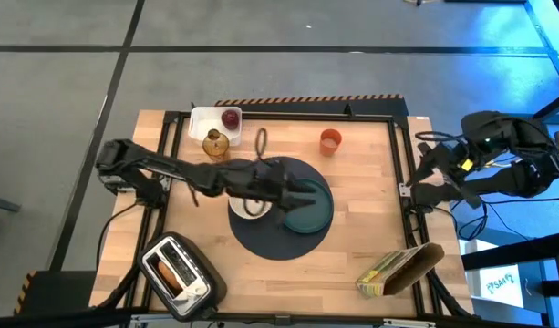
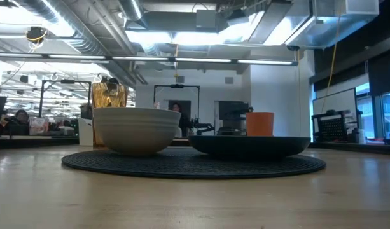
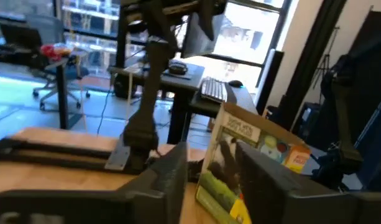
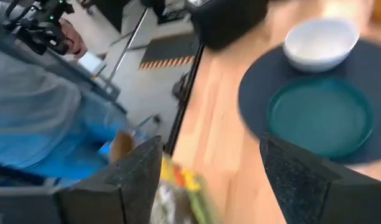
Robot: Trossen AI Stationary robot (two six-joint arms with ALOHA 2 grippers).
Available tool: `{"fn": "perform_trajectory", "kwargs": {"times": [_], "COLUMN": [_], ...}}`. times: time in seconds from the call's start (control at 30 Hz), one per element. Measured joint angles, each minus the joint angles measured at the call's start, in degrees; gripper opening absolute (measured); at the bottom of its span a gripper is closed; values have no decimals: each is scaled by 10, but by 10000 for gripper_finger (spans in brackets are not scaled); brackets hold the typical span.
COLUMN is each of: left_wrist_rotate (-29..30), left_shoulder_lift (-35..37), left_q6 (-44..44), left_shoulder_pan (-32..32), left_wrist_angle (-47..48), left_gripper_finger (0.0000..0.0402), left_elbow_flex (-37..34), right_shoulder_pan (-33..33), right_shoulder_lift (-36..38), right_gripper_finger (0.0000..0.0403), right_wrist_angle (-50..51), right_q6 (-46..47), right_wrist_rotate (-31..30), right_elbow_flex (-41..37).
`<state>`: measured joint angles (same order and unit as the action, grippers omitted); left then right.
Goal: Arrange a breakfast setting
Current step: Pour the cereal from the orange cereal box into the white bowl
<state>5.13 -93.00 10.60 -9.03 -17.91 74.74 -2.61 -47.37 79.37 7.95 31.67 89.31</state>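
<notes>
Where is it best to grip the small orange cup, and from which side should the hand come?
Grip the small orange cup across its open rim, coming straight down from above. It stands upright and alone on the wood, apart from the mat, so two opposite walls are probably free for the fingers.

Place: a robotics lab inside a large open-plan industrial office.
Ceiling: exposed silver ducts [image 2: 67, 28], pipes and long strip lights, seen in the low view.
Floor: grey concrete [image 1: 261, 46] with dark seams; hazard-striped tape [image 1: 306, 98] runs along the far edge of the rig.
Rig: a light wooden counter [image 1: 370, 196] in a black metal frame [image 1: 402, 164], with loose cables at the sides.
Office fittings: a desk with a keyboard [image 3: 214, 90], a wheeled office chair [image 3: 50, 81], dark monitors and large windows.
People: a seated person [image 2: 18, 119] at far workstations; another person [image 4: 47, 118] beside the counter.
</notes>
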Motion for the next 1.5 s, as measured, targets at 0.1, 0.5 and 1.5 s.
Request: {"fn": "perform_trajectory", "kwargs": {"times": [0.1, 0.5, 1.5], "left_wrist_rotate": [-2, 8, 47], "left_shoulder_lift": [-43, -140, -141], "left_q6": [-31, -48, -47], "left_shoulder_pan": [-11, -29, -16], "left_wrist_angle": [0, 1, -23], "left_gripper_finger": [175, 208, 206], "left_elbow_flex": [43, 80, 80], "right_shoulder_pan": [0, 0, 428], "right_shoulder_lift": [-6, 5, -231], "right_gripper_finger": [273, 276, 276], "right_wrist_angle": [74, 107, 106], "right_q6": [19, 146, 285], "right_wrist_rotate": [3, 3, -147], "right_elbow_flex": [16, -48, 25]}}
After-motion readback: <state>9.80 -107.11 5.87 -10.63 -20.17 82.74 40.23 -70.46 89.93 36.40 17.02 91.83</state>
